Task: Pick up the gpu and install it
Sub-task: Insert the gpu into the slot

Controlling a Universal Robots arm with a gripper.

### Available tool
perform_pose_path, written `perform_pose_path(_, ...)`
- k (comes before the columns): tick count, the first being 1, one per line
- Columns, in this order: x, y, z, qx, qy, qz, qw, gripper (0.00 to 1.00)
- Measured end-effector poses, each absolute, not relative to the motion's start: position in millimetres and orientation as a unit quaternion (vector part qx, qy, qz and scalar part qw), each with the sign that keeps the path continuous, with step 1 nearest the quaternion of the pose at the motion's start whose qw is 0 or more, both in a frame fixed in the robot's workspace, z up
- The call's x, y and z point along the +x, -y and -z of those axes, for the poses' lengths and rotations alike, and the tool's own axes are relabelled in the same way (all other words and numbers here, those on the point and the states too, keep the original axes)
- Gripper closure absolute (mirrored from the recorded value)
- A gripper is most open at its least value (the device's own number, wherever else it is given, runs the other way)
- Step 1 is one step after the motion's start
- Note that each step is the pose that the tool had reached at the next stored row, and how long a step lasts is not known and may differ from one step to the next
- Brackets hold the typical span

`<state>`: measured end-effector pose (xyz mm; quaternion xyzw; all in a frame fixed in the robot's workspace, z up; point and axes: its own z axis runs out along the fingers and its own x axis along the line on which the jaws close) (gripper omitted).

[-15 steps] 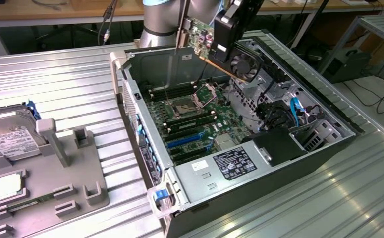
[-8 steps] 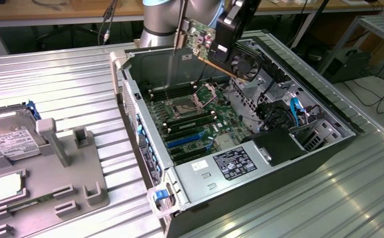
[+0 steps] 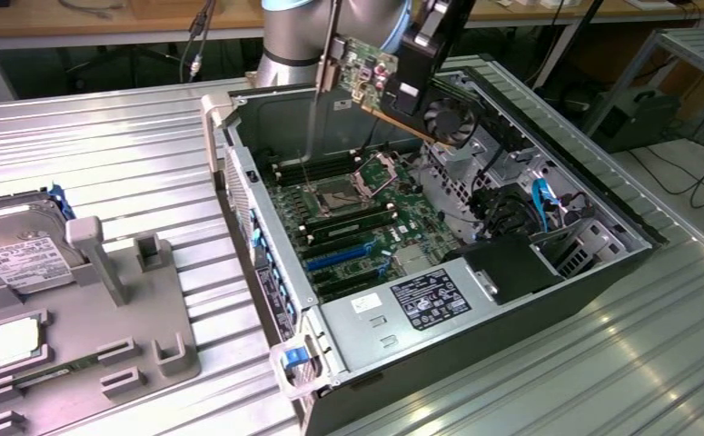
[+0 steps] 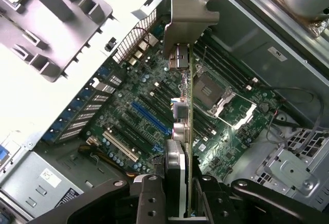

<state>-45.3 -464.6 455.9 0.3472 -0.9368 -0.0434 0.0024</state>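
My gripper is shut on the gpu, a flat card with a silvery end bracket and a black fan, held in the air over the far end of the open computer case. In the wrist view the gpu shows edge-on, its bracket pointing away, clamped between my fingers. It hangs above the motherboard, between the blue slot and the open processor socket, and touches neither. The blue slots lie nearer the case's front.
On the exterior view's left a grey fixture tray carries a hard drive and a square processor chip. The case lies on a ribbed metal table. Cables and a black power unit crowd the case's right side.
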Motion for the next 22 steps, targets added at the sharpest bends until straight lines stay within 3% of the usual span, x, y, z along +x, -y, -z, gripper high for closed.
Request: perform_pose_path(22,-44.2,464.6,-455.4,0.426,0.904,0.043,0.006,0.72)
